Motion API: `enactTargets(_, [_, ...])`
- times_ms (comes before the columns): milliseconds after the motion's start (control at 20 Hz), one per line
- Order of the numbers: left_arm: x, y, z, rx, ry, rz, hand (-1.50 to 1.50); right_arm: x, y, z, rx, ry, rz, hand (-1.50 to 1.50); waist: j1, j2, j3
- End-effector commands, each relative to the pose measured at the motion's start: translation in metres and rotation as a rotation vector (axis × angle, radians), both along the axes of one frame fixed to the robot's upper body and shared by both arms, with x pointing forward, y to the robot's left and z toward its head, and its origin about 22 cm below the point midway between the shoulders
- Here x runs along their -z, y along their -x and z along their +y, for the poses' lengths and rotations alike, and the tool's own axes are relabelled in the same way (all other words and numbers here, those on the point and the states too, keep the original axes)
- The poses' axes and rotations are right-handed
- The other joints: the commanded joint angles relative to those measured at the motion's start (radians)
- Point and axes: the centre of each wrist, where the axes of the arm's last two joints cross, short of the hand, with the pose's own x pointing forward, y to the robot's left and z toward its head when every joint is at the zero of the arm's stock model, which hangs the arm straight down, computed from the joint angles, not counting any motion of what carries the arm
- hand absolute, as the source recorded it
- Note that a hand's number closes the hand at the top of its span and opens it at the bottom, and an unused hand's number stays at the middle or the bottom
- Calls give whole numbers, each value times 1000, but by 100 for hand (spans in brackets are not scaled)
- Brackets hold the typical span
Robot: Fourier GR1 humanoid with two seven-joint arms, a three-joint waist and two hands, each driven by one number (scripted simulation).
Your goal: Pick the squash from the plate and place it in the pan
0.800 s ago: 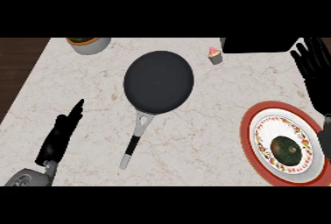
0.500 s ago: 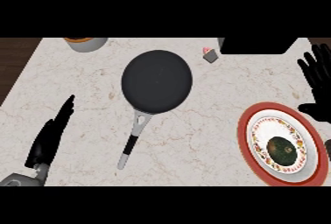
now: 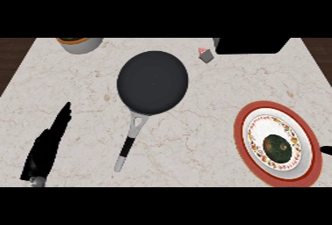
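Head view: squash (image 3: 277, 147) on plate (image 3: 240, 132); right robot hand (image 3: 326, 149) barely shows, state I cannot tell; left robot hand (image 3: 45, 149) straight-fingered. Rounded squash could slip when grasped.

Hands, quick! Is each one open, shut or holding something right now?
Left hand: open, fingers straight, holding nothing.
Right hand: only a sliver shows at the right edge, so it cannot be told.

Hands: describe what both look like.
The left hand is plain black, long and slim, tapering to a point; a pale grey bit of forearm shows below it. No cables or markings show. The right hand is only a black sliver at the right edge.
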Motion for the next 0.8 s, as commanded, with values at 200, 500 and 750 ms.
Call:
enactTargets(200, [3, -1, -11, 16, 10, -16, 0, -45, 16, -35, -211, 324, 217, -150, 17, 6, 0])
enactTargets(500, [3, 10, -3, 37, 23, 9, 0, -83, -10, -4, -425, 347, 312, -150, 27, 5, -1])
enactTargets(750, [-3, -9, -7, 36, 14, -11, 0, -102, -36, 39, -480, 406, 383, -150, 28, 8, -1])
